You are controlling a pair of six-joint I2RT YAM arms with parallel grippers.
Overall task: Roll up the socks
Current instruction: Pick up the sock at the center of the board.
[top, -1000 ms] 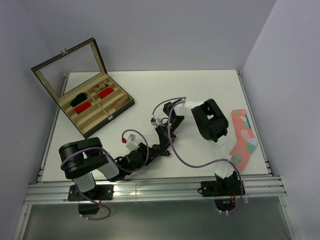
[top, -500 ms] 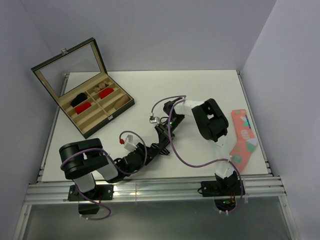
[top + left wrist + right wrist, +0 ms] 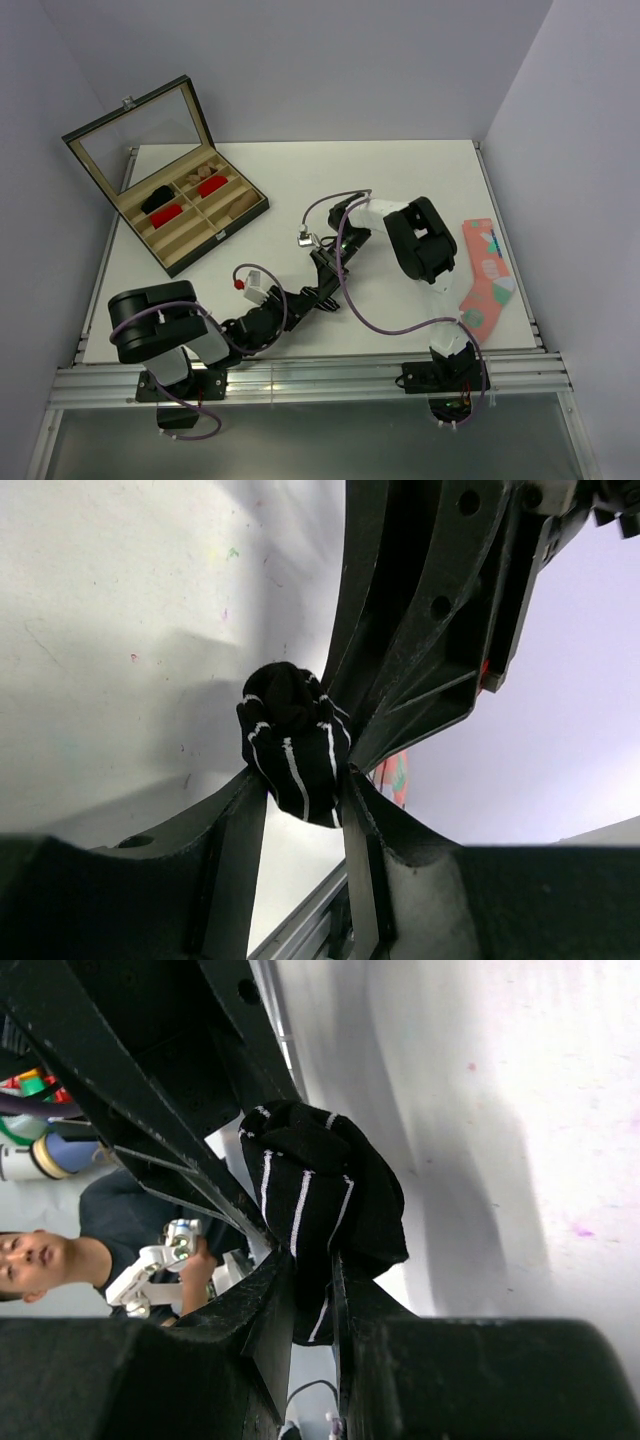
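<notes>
White table (image 3: 400,180) | left pincer (image 3: 300,788) and right pincer (image 3: 308,1272) both pinch the striped sock (image 3: 290,735) | soft, light, likely to unroll; I'd hold the bundle's middle.

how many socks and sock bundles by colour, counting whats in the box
black striped sock: 1
coral-pink sock: 1
red bundles in the box: 2
black bundle in the box: 1
tan bundles in the box, hard to make out: 2
total: 7

The left arm's (image 3: 155,330) bulky elbow sinks toward seven o'clock. The white camera (image 3: 250,284) behind the left gripper (image 3: 316,294) slides toward nine o'clock.
</notes>
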